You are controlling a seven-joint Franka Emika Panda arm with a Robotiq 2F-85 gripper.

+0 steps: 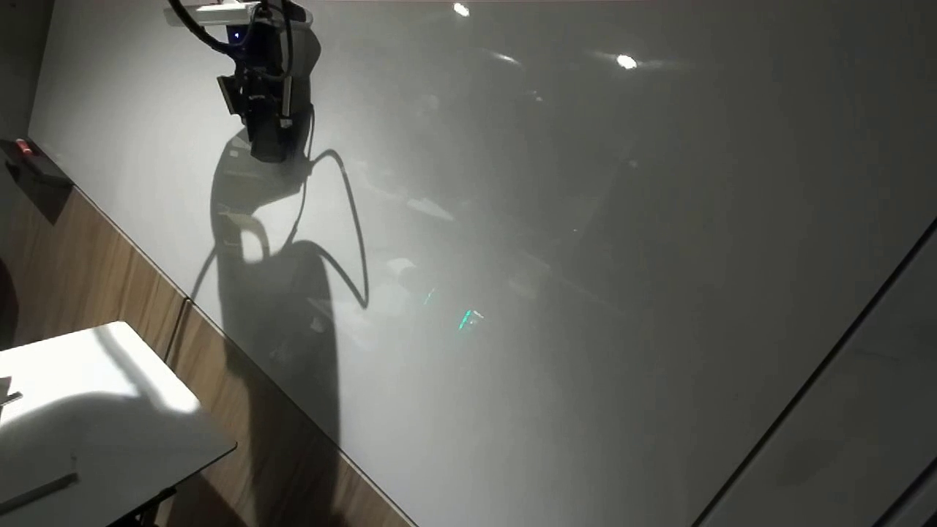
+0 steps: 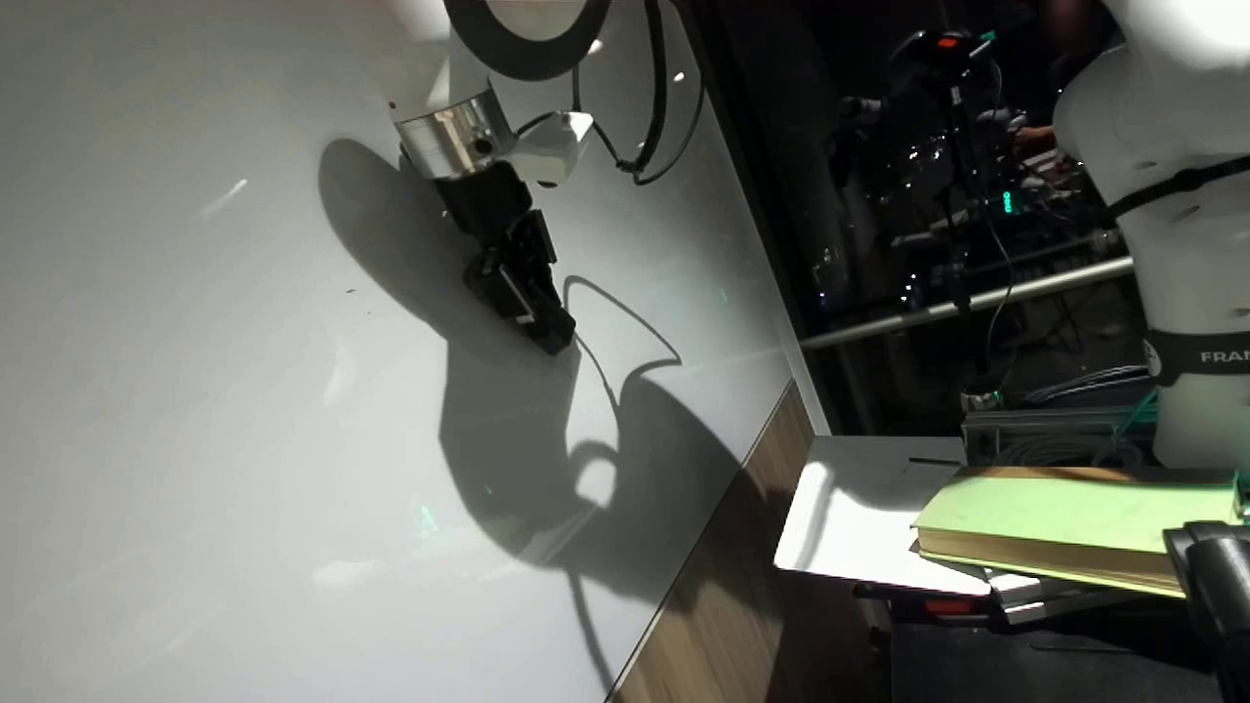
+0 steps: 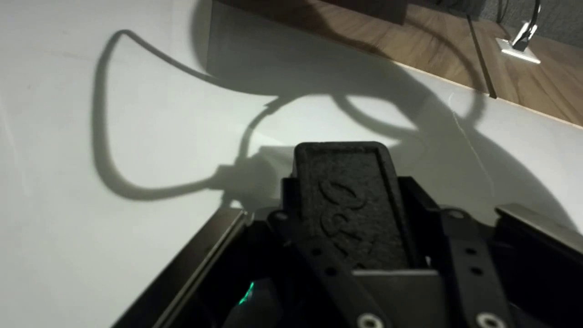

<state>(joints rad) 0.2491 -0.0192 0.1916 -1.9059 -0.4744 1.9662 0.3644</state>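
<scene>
My gripper (image 3: 349, 200) is shut on a dark rectangular block (image 3: 353, 209) with raised lettering, which looks like a board eraser. One finger (image 3: 289, 196) presses each long side, and the block's far end sticks out past the fingertips. In both exterior views the gripper (image 1: 267, 102) (image 2: 518, 268) points down along a large whiteboard (image 1: 549, 293), with the dark block (image 2: 557, 332) at its tip. Whether the block touches the board cannot be told. Arm and cable cast broad shadows on the board, and faint smudges mark its surface.
Wood panelling (image 1: 212, 366) runs along the board's lower edge. Below it stands a white table (image 2: 850, 527) bearing a thick green book (image 2: 1074, 508). A dark box with a red part (image 1: 33, 157) sits at the board's corner. The robot's base (image 2: 1196, 283) rises beyond the table.
</scene>
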